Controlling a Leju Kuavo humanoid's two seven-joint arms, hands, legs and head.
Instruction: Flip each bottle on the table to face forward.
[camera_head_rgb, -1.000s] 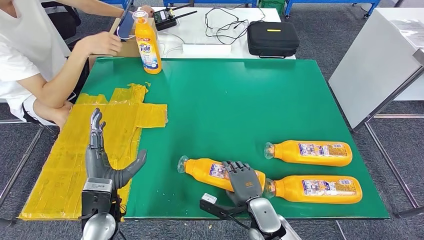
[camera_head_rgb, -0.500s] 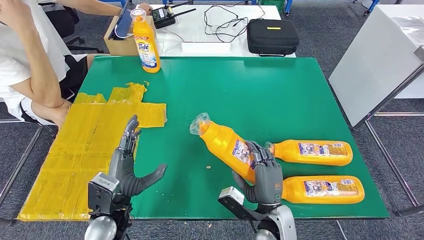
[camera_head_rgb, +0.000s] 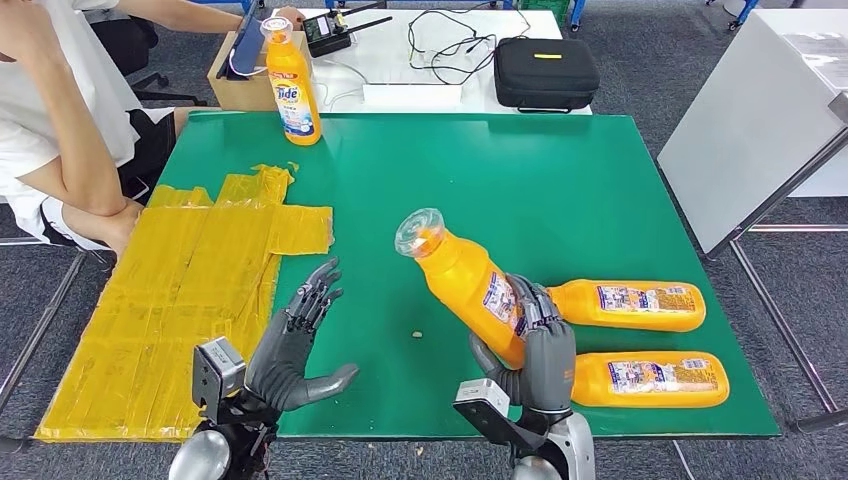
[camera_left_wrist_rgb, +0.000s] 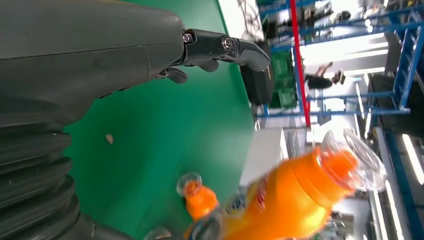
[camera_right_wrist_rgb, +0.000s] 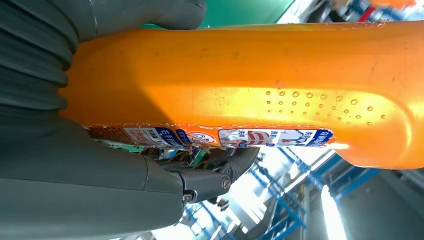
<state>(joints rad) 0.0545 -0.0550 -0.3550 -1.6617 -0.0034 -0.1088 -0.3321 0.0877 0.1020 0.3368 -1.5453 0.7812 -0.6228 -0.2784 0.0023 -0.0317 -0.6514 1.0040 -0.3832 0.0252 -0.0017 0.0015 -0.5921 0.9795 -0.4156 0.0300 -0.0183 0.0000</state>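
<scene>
My right hand (camera_head_rgb: 537, 345) grips an orange bottle (camera_head_rgb: 462, 275) by its lower body and holds it raised and tilted, its clear cap toward the table's middle. The right wrist view has that bottle (camera_right_wrist_rgb: 260, 95) up close in the hand (camera_right_wrist_rgb: 100, 165). Two more orange bottles lie on their sides at the right front: one (camera_head_rgb: 625, 305) farther back, one (camera_head_rgb: 650, 378) by the front edge. A fourth bottle (camera_head_rgb: 290, 85) stands upright at the far left corner. My left hand (camera_head_rgb: 290, 345) hovers open over the green table (camera_head_rgb: 560, 190), left of the raised bottle (camera_left_wrist_rgb: 295, 200).
Yellow tape sheets (camera_head_rgb: 190, 290) cover the table's left part. A person (camera_head_rgb: 50, 110) sits at the far left. A white table behind carries a black case (camera_head_rgb: 545, 75), cables and a cardboard box (camera_head_rgb: 235, 85). A white cabinet (camera_head_rgb: 760, 130) stands to the right.
My right hand picked the near-left bottle off the table and tipped it more upright. My left hand swung in toward it from over the yellow tape. The person's arm withdrew from the upright bottle.
</scene>
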